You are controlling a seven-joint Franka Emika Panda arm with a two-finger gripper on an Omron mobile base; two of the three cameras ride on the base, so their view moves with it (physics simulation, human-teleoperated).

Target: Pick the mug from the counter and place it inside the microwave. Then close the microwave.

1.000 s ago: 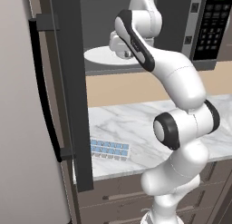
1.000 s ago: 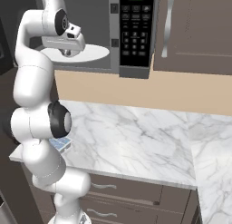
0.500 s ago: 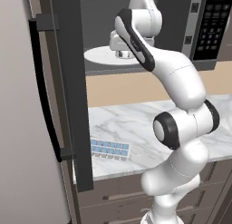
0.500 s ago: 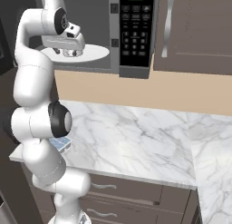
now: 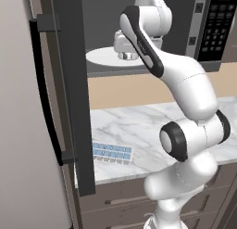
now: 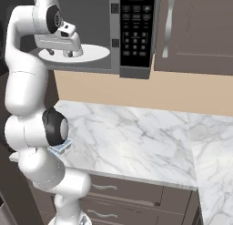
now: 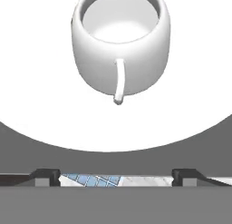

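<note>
Mug (image 7: 120, 41) on the round white plate (image 7: 36, 114) inside the microwave (image 6: 136, 33), that's where it sits right now, upright, with bare plate showing on every side. From the hand view it's a squat, glossy white thing with a bulging belly, a wide round mouth and a thin white handle running down the side that faces the camera. Its inside reads pale grey here.

Down at the bottom of that same view the two dark fingertips (image 7: 45, 175) stand far apart, one at each side, spread wide with nothing between them, and neither is touching the mug. Between them, past the plate's edge, a strip of the blue-celled ice cube tray (image 7: 90, 179) and a bit of veined marble peek through.

In the left base view the gripper (image 5: 126, 51) hangs over the plate (image 5: 99, 59), and the hand and white arm cover the mug, so I can't make it out from there. The microwave door (image 5: 69, 84) stands swung open, its top cut off by the frame, its black handle (image 5: 44, 93) facing out. Below, the ice cube tray (image 5: 111, 152) lies flat on the marble counter (image 5: 139, 126), near the front edge.

In the right base view the gripper (image 6: 63, 48) again hides the mug. The keypad (image 6: 135, 35) shows a green display, too small to read.
</note>
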